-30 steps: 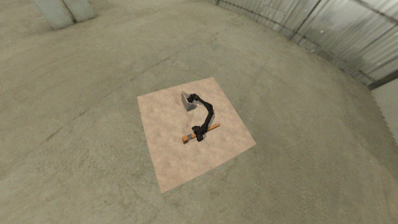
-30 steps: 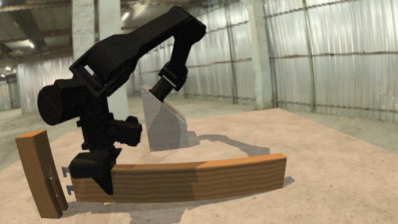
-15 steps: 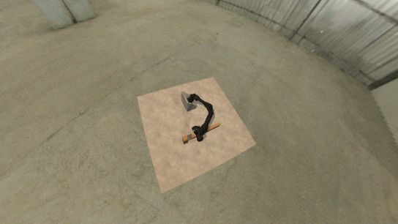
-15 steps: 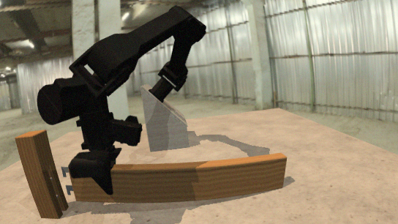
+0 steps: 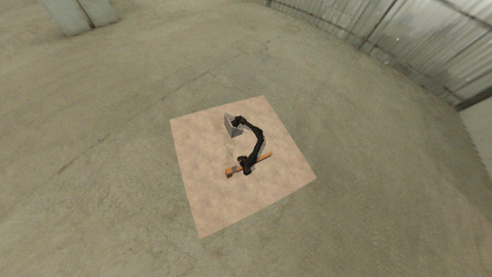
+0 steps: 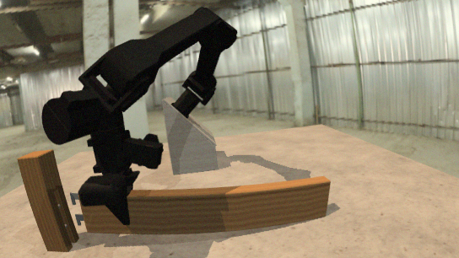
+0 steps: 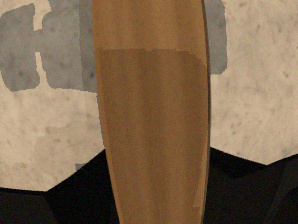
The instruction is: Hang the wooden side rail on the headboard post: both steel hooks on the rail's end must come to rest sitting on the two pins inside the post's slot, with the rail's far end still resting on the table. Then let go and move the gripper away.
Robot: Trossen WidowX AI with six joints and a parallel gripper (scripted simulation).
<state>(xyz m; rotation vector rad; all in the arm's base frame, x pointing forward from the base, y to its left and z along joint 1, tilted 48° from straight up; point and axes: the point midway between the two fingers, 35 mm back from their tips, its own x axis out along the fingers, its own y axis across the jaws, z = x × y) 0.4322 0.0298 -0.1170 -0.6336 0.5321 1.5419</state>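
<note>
Fingers [image 5: 246, 166] [image 6: 126, 198]: gripping rail [image 5: 264, 157] [image 6: 236, 208] [image 7: 152, 120] | held near hooks [image 6: 79, 219], we judge, to steer them onto the post's [image 5: 229, 172] [image 6: 44, 202] pins [image 6: 65, 225]
</note>
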